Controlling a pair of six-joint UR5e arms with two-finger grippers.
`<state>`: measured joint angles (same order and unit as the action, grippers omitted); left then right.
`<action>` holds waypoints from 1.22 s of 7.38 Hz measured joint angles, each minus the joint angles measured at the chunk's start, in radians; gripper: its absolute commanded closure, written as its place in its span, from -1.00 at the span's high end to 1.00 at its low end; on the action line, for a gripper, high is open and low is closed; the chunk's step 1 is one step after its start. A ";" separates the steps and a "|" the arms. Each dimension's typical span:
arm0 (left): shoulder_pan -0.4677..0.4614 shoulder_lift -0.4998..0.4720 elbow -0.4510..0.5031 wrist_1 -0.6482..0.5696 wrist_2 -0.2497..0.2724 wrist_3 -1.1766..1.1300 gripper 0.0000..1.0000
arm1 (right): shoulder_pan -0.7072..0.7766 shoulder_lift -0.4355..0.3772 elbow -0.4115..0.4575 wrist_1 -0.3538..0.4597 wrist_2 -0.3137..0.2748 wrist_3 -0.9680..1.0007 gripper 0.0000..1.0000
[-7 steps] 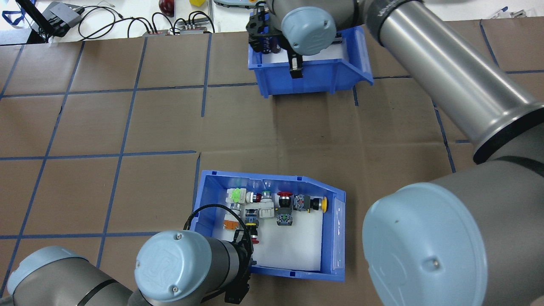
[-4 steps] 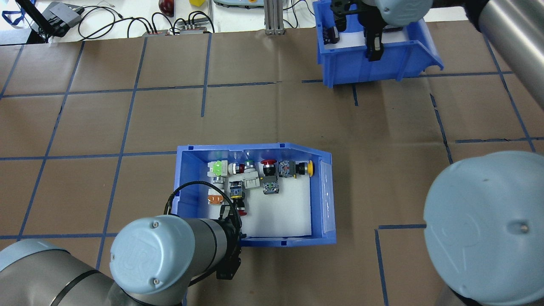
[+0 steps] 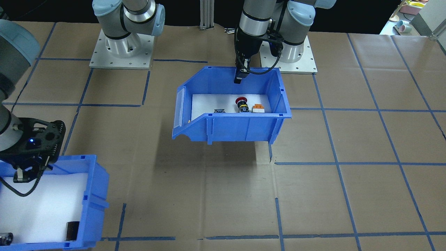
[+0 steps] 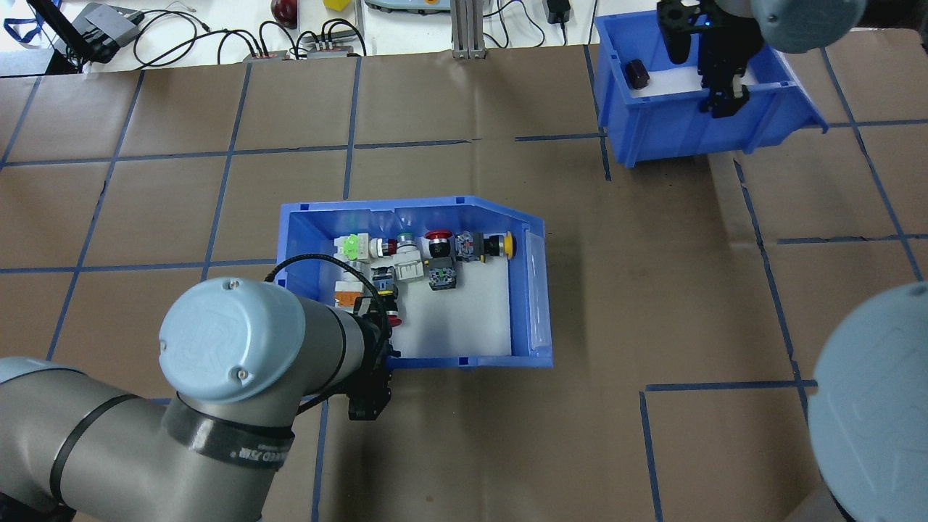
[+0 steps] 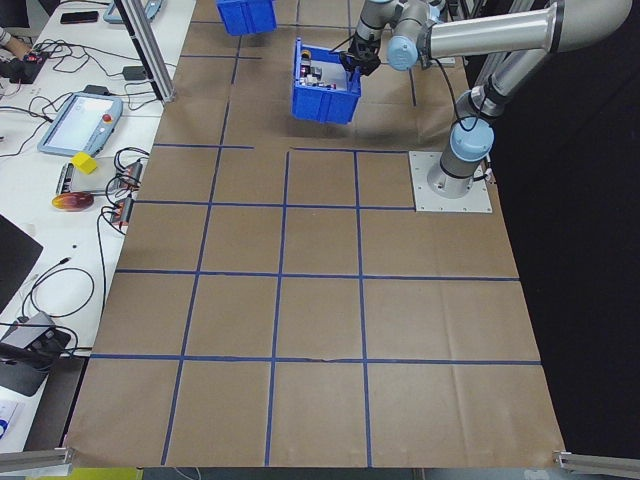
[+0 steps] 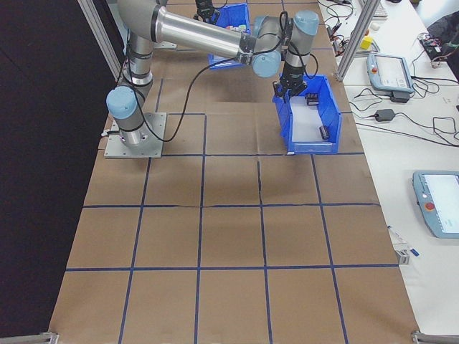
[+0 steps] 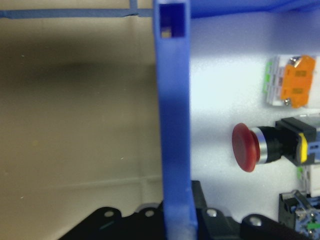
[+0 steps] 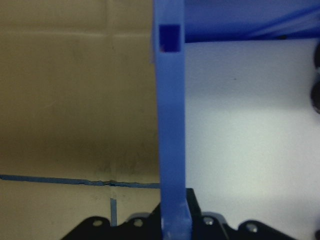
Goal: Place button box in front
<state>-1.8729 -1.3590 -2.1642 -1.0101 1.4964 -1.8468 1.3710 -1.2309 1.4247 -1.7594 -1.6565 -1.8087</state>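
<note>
The button box is a blue bin with a white liner, holding red, orange, yellow and green push buttons. It hangs above the middle of the table and casts a shadow below. My left gripper is shut on its near wall; the red mushroom button lies just inside. My right gripper is shut on the wall of a second blue bin at the far right, which holds dark parts.
Beyond the table's far edge is a white bench with cables and an aluminium post. Both arm bases stand at the robot's side. Brown paper with blue tape lines covers the table.
The button box, held by my left gripper, has moved away from the robot and slightly left. My right gripper has carried the second bin rightward along the far edge.
</note>
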 measured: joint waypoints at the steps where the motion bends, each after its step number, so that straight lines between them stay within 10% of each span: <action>1: 0.007 -0.079 0.064 0.002 -0.009 0.017 -0.99 | -0.033 -0.049 0.057 -0.001 0.002 -0.020 -0.88; 9: -0.013 -0.648 0.591 0.006 -0.064 0.050 -0.71 | -0.133 -0.337 0.387 -0.007 0.038 -0.029 -0.87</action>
<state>-1.8854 -2.0065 -1.5727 -1.0040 1.4328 -1.7971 1.2380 -1.5676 1.8116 -1.7666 -1.6185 -1.8374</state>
